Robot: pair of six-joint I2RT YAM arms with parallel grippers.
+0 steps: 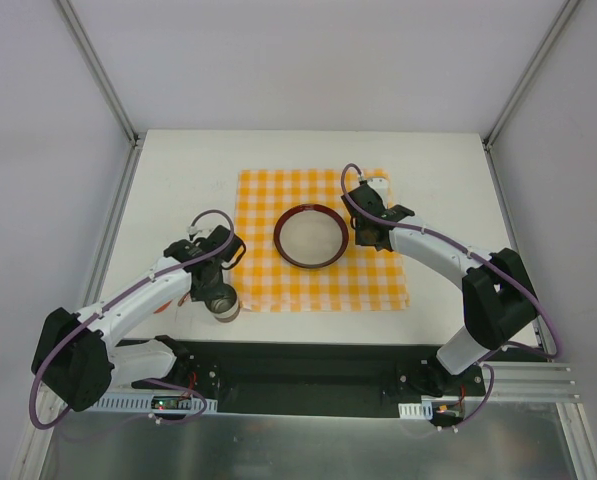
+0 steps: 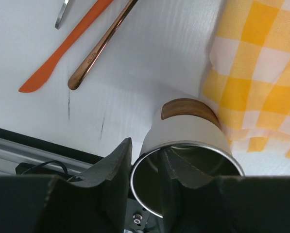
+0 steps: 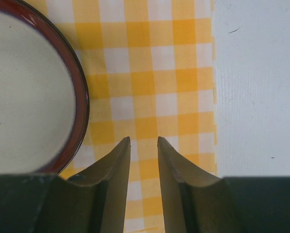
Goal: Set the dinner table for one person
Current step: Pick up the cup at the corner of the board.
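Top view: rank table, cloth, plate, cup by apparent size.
Largest to smallest:
1. table
2. cloth
3. plate
4. cup, partly hidden under the arm yet plainly the smallest

White dinner table point(image 1: 178, 170), matte, carrying a cloth and loose cutlery.
An orange-and-white checkered cloth point(image 1: 263, 200) lies at its middle, rumpled at the near-left corner. On the bare top to the left lie an orange knife point(image 2: 62, 51), a copper-coloured handle point(image 2: 98, 48) just beside it, and a silver utensil tip point(image 2: 62, 14). A white cup point(image 2: 188, 131) with a wooden base is at the cloth's near-left corner; whether it touches the table is unclear.
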